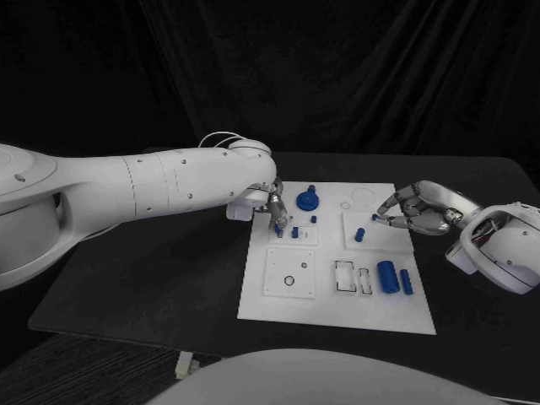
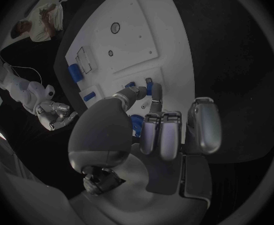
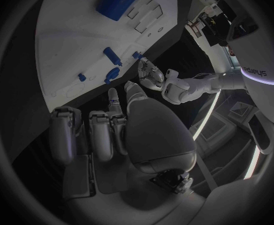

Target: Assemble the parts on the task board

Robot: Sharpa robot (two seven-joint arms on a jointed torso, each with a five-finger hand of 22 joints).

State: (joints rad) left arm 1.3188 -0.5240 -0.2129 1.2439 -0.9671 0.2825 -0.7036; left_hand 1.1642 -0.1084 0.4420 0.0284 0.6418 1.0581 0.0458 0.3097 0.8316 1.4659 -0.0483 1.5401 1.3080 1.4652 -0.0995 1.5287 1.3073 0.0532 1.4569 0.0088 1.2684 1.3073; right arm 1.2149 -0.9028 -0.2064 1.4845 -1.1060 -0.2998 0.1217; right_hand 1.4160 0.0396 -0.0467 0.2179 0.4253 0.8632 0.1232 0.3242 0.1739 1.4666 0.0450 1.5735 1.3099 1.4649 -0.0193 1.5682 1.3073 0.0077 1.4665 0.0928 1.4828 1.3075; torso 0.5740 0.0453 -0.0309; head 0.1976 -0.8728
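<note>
- Left hand (image 1: 267, 205) down over the upper left part of the task board (image 1: 331, 308), fingertips pinching a small blue peg (image 1: 278, 226) above the board surface. Same grasp from the left wrist view: thumb and a finger (image 2: 153, 92) closed around the peg (image 2: 150, 89), other fingers curled in beside them.
- Just right of that, another short blue peg (image 1: 294, 231) standing on the board, plus a round blue knob part (image 1: 306, 201) up near the top edge.
- Lower left of the board: a square plate with a small hole (image 1: 289, 279) lower left, slotted cutouts (image 1: 353, 277) beside it.
- Further right, a small blue piece (image 1: 359, 235) standing upright, and a fat blue cylinder (image 1: 388, 275) with a thin blue rod (image 1: 407, 281) lying beside it lower down.
- Right hand (image 1: 418, 211) hovering at the board's upper right edge, fingers loosely curled and apart, grasping nothing.
</note>
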